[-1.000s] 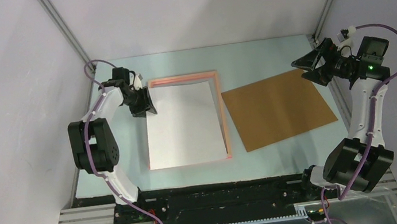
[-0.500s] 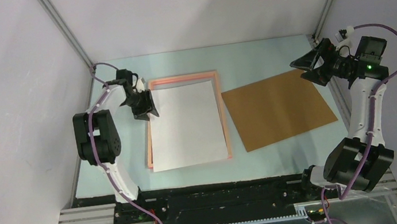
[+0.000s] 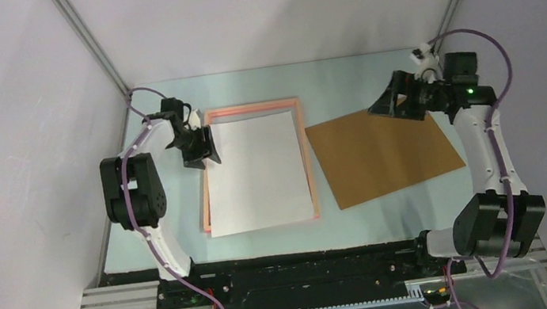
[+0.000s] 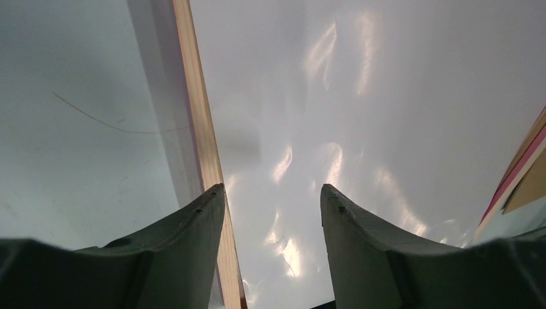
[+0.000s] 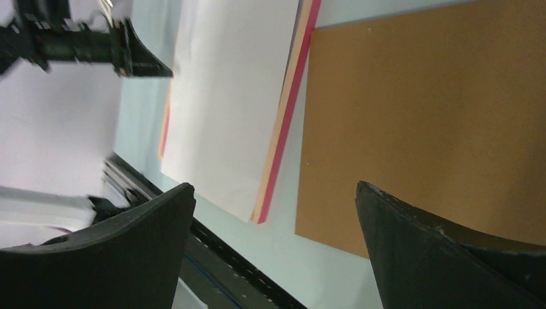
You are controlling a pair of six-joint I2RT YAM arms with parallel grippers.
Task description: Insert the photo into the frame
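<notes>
Squaring photo [image 3: 257, 173], white back up, askew on frame [image 3: 252, 108] | left fingers [image 4: 187, 248] parted, empty, at its left edge | right fingers [image 5: 129, 257] wide, empty, over board [image 3: 382, 152] | I must nudge gently, keeping it flat.

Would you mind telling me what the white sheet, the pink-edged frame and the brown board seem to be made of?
White rectangular sheet: probably glossy photo paper, thin, streaky glare in the left wrist view. Salmon-pink rectangular frame: painted wood or plastic, unclear; pale edge, slim rails. Brown flat board: matte cardboard or fibreboard, no glare.
</notes>
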